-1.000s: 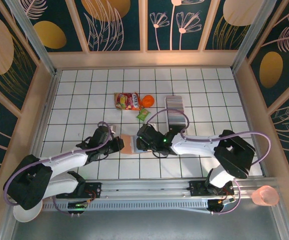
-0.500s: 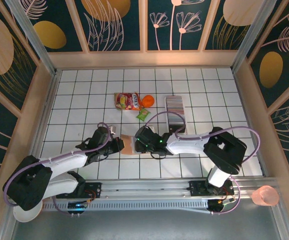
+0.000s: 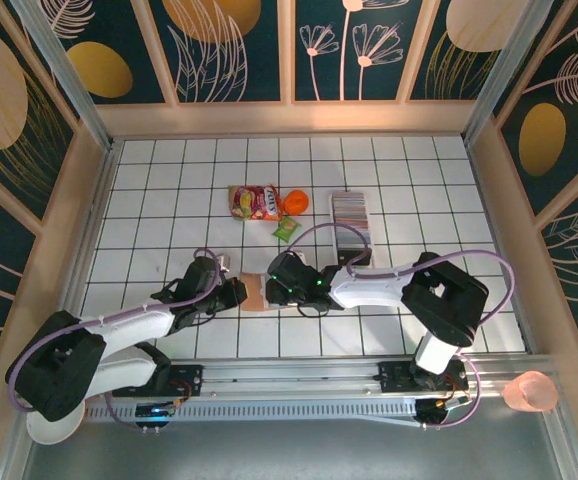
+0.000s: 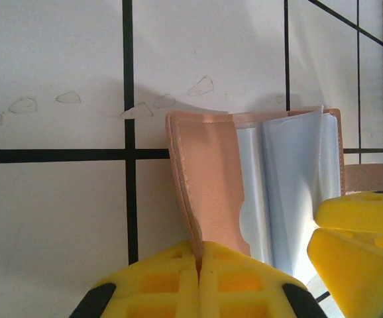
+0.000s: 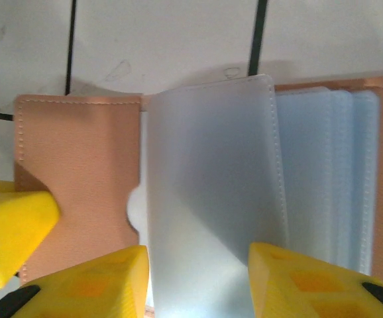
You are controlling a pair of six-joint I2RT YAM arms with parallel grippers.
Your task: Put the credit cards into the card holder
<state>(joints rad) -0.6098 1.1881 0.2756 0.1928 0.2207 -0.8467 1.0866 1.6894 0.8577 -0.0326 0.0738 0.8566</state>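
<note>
Tiled surface (image 3: 169, 200): holder (image 3: 257, 292) open; left pincer (image 4: 198, 250) clenched on its pink cover (image 4: 208, 179); right pincer (image 5: 198, 255) released, jaws straddling a clear sleeve (image 5: 211, 165).

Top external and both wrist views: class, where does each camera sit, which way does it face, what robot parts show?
Top external: above and behind, looking down on the table; left arm, right arm show.
Left wrist: on the left arm, looking down; left claw shut on the card holder.
Right wrist: on the right arm, looking down; right claw open over a sleeve.
Both wrist views share the card holder.
</note>
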